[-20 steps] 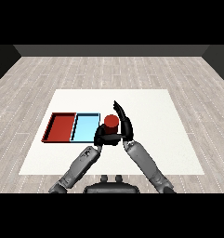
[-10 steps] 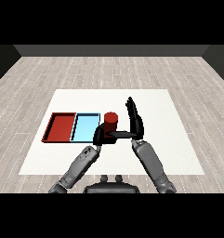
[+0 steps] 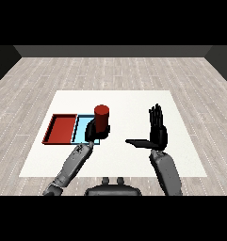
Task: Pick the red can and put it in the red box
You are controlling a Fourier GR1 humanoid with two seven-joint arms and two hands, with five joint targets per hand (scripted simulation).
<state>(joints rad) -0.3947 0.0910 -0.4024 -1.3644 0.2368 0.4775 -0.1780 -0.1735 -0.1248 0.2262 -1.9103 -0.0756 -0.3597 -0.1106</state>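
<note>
Where the two grey forearms rise from the near edge of the white table (image 3: 133, 101), the right hand (image 3: 157, 132) stands well to the right of everything else, holding nothing: its fingers point straight up and far, held flat together, while the thumb sticks out sideways to the left. It is wide open and apart from the can and both trays.

Left of it and slightly farther, the left hand (image 3: 93, 131) is curled round the lower part of the red can (image 3: 101, 117). The can stands upright in that hold, its round top facing up, its upper half clear above the black fingers. It sits at the right edge of the light blue tray (image 3: 81, 128); whether it rests on the table or is lifted off it cannot be told from this view.

The light blue tray lies touching the red tray (image 3: 61, 128), which is to its left. The red tray holds nothing. Beyond the table lies a pale plank floor (image 3: 115, 70).
</note>
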